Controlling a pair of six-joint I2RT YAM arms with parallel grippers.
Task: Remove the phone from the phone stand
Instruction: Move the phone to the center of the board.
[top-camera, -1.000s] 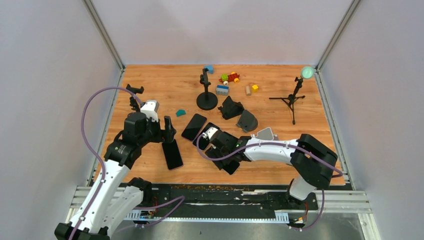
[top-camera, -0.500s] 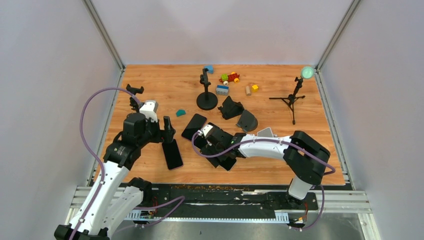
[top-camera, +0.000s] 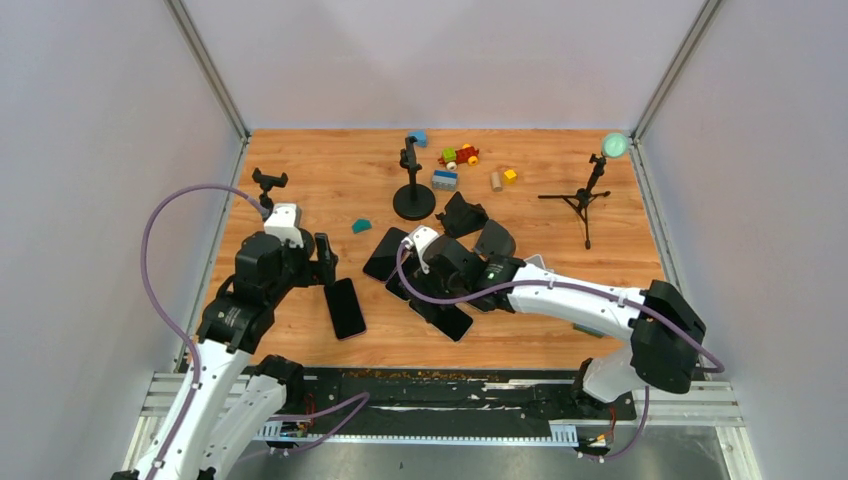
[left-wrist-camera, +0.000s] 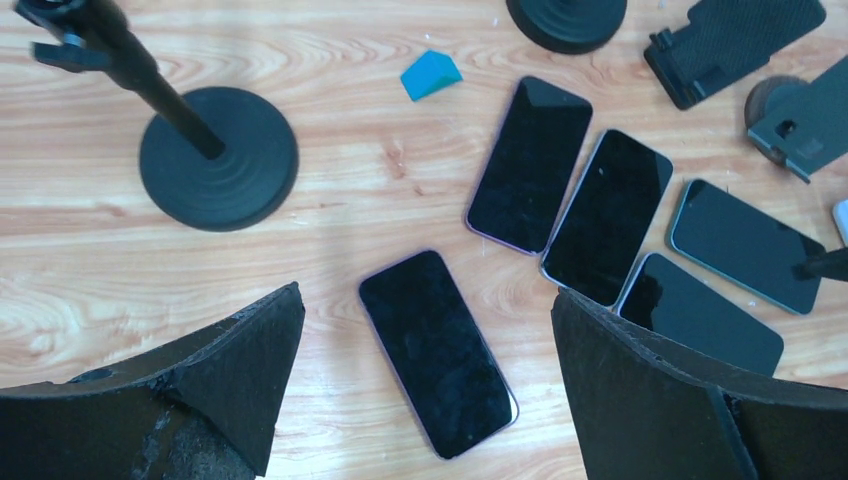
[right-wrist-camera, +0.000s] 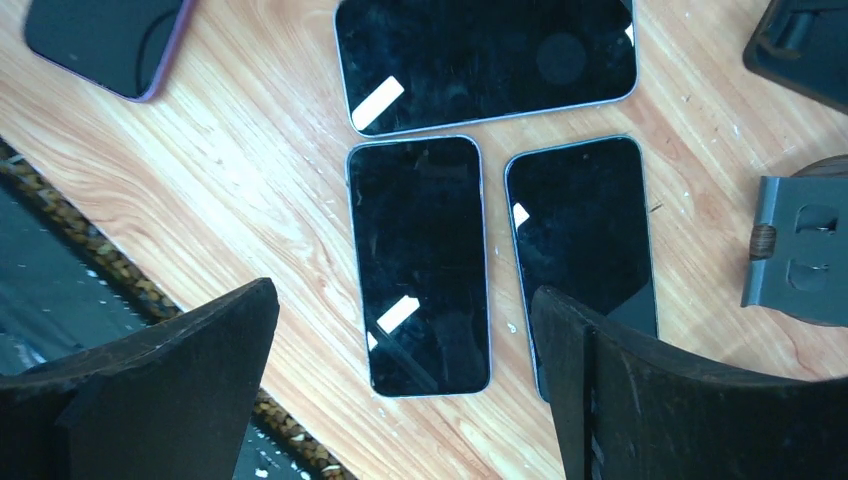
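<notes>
Withdrawn since the earlier frame, my left gripper (left-wrist-camera: 425, 300) hangs spread, the phone stand (left-wrist-camera: 218, 158) ahead-left of it, the phone (left-wrist-camera: 437, 350) flat on the table (left-wrist-camera: 330, 190) beneath its gap; my right gripper (right-wrist-camera: 405, 300), raised, gapes above a second phone (right-wrist-camera: 420, 262).

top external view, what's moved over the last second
The right gripper mainly rose, over the row of black phones, open and holding nothing. The left gripper drew slightly to its left, also open. The lone black phone beside it and the black round-based stand stayed put.
</notes>
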